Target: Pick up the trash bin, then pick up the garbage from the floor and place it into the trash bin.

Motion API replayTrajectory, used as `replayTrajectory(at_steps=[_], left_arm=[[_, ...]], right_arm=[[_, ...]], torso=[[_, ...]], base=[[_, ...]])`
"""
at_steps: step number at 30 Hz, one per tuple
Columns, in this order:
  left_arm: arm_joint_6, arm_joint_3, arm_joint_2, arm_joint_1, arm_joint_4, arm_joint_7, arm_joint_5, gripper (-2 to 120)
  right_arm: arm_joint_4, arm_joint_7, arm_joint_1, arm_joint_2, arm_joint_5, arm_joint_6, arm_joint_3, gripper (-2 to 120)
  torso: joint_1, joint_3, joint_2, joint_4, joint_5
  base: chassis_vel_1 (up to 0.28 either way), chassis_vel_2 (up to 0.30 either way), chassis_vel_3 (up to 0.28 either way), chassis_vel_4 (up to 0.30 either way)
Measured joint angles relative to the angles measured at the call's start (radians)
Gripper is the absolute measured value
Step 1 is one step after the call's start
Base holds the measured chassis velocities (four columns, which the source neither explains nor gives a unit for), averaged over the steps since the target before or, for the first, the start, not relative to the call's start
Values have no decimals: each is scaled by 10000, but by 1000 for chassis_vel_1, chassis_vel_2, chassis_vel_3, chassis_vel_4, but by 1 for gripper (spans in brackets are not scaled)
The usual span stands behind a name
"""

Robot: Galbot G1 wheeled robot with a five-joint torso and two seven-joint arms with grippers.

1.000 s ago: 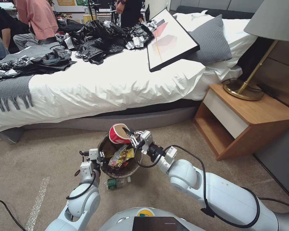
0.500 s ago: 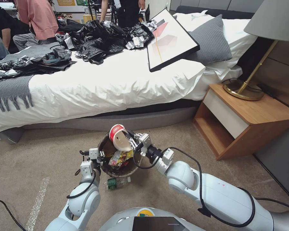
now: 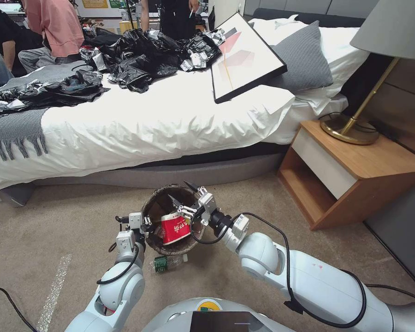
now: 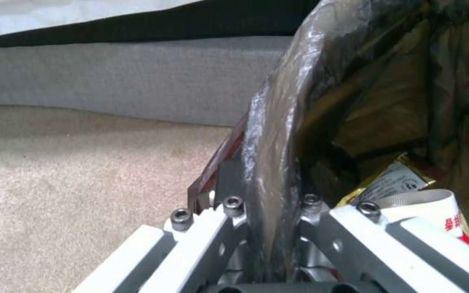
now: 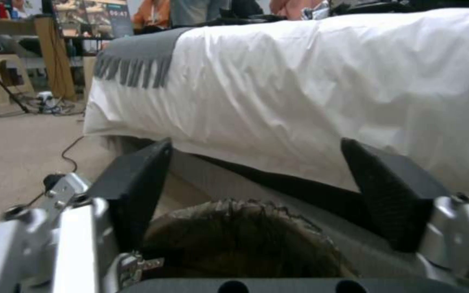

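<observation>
The left gripper [image 3: 145,224] has the trash bin [image 3: 157,203] by its rim at about nine o'clock, fingers pinched shut with the dark liner and wall between them; the left wrist view shows it plainly, one finger [image 4: 229,179] outside the wall and the other inside, the liner [image 4: 270,134] squeezed between. The bin looks to be standing on the carpet [image 3: 55,221], mouth open upward and tipped a little toward the bed [image 3: 170,120], which keeps the opening easy for the other arm to reach.

Over at three o'clock on the rim is the right gripper [image 3: 185,199], fingers spread wide apart and holding nothing, poised above the mouth. In the right wrist view the two black pads [image 5: 392,191] stand well apart with the liner-covered bin edge [image 5: 234,232] low between them.

Inside the bin lies the red-and-white noodle cup [image 3: 175,228], on its side against the near wall, around six o'clock. Its long axis runs roughly across the bin, white rim pointing toward nine o'clock and the left gripper, base toward three. The left wrist view catches that white rim [image 4: 435,203] with a yellow snack wrapper [image 4: 392,179] tucked just behind it.

Not everything is in yet: a small green-labelled bottle [image 3: 167,263] lies on the carpet just this side of the bin at six o'clock, on its side, long axis roughly nine-to-three, partly hidden by the bin. I'd judge the cup delivered and the bottle left to collect.
</observation>
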Motion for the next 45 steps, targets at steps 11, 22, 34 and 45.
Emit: replayTrajectory(at_steps=[11,22,34,45], left_arm=[[0,31,5,-3,10,-8,-6,0],[-28,-52,-29,55,-11,-7,22,0],[-130,-259,-22,63,60,-6,46,0],[-192,-357,-29,76,101,-50,28,0]], right_arm=[[280,60,-244,10,-40,8,247,100],[1222,871,-1034,-167,437,-229,2471,100],[970,2260,-3933,295,-496,-1418,6339,100],[-67,2270,-5136,1074,-1652,-1121,6667,100]], torso=[[0,0,0,0,1],[0,0,0,2,2],[0,0,0,1,1],[0,0,0,0,1]], base=[[0,0,0,0],[0,0,0,0],[0,0,0,0],[0,0,0,0]])
